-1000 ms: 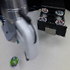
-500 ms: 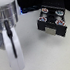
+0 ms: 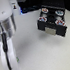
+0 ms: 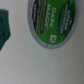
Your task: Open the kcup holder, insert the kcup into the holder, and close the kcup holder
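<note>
Under the wrist camera the kcup (image 4: 51, 22) fills much of the view, its green-and-white printed lid facing up on the pale bench (image 4: 45, 65), whereas a second ago it showed in the exterior view as a small green dot low beside the arm. Now the arm (image 3: 6, 35) has swung over that spot and covers most of it, so the pod is mostly hidden there; I judge the gripper is descending for a pick, with the holder not yet opened. Neither view shows both of the gripper's fingers, so I cannot tell whether they are apart or together. A dark green shape (image 4: 6, 25) sits at the edge of the wrist view, near the pod; it is one of the gripper's fingers. Well apart, towards the exterior view's right, stands the kcup holder (image 3: 51, 22), black, unobstructed.
</note>
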### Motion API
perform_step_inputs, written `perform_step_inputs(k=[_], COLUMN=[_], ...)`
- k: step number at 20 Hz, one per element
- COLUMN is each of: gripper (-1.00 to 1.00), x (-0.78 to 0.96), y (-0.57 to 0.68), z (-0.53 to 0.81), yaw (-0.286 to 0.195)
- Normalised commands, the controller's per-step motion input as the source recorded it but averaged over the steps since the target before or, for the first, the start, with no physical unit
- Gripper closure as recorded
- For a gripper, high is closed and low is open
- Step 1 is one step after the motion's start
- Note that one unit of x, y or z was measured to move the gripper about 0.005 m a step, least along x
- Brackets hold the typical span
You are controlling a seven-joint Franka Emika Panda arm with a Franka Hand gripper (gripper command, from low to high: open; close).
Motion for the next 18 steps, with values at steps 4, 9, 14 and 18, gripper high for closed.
perform_step_inputs(k=[4,9,14,18], gripper=[-1.00,-1.00,1.00,1.00], x=[0.12,0.18,0.20,0.23], y=[-0.18,-0.18,-0.08,-0.02], z=[-0.13,-0.12,-0.04,0.02], yaw=[-0.109,-0.121,-0.109,-0.103])
